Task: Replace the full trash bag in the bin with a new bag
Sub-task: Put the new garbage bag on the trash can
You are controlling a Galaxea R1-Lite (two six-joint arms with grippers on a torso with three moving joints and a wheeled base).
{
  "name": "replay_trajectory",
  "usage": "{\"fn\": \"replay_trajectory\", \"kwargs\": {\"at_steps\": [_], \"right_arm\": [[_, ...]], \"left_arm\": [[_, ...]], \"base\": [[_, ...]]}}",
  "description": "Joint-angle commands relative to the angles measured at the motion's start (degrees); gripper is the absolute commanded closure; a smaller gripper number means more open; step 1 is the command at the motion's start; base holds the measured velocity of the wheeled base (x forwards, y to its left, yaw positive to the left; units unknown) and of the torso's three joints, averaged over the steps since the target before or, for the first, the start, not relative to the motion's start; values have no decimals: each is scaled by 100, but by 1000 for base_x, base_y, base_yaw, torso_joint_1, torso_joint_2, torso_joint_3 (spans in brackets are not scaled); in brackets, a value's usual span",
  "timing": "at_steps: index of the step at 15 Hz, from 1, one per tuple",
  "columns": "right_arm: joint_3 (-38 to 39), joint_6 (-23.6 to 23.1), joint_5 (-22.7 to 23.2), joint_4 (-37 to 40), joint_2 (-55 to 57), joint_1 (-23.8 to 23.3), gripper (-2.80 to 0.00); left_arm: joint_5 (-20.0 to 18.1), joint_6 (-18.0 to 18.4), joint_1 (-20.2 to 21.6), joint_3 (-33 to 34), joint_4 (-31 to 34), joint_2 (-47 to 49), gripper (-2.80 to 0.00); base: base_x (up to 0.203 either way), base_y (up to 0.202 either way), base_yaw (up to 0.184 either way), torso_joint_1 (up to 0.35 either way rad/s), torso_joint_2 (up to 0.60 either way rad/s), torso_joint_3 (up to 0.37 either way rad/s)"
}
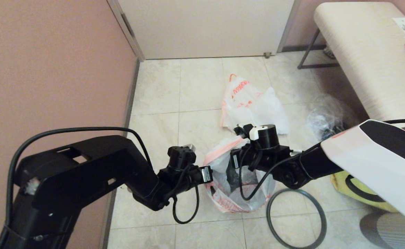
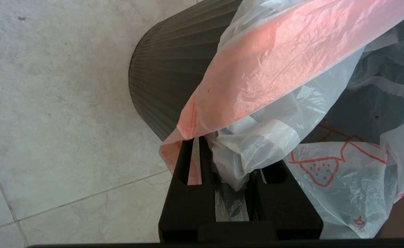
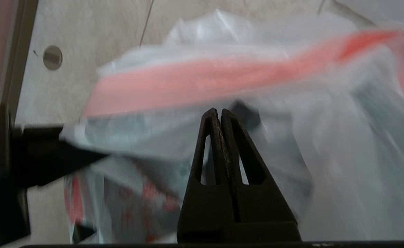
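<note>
Grey hoop (image 1: 296,218) on floor beside bin (image 2: 167,69), full trash bag (image 1: 252,105) behind

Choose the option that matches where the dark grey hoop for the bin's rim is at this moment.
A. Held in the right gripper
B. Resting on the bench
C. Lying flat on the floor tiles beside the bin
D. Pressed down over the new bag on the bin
C. In the head view the hoop lies flat on the floor tiles beside the bin, while the new bag is draped over the bin with no hoop on it.
</note>
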Motion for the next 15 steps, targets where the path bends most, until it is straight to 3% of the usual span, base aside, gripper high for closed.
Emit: {"fn": "replay_trajectory", "kwargs": {"at_steps": [1, 5, 9, 12, 15], "right_arm": [[-411, 3, -13, -23, 299, -1, 0], [-1807, 5, -181, 183, 905, -34, 0], [-3344, -22, -250, 1103, 1880, -317, 0], [-3388, -97, -183, 1070, 2051, -736, 0], [-3175, 81, -178, 1113, 1476, -795, 0]], "left_arm": [[4, -12, -34, 14, -28, 6, 0], [5, 55, -34, 7, -28, 41, 0], [31, 93, -34, -12, -37, 94, 0], [112, 151, -9, -13, -366, 215, 0], [313, 304, -8, -12, -494, 314, 0]], "base": [[0, 0, 0, 0, 0, 0], [0, 0, 0, 0, 0, 0], [0, 0, 0, 0, 0, 0], [0, 0, 0, 0, 0, 0], [0, 0, 0, 0, 0, 0]]}}
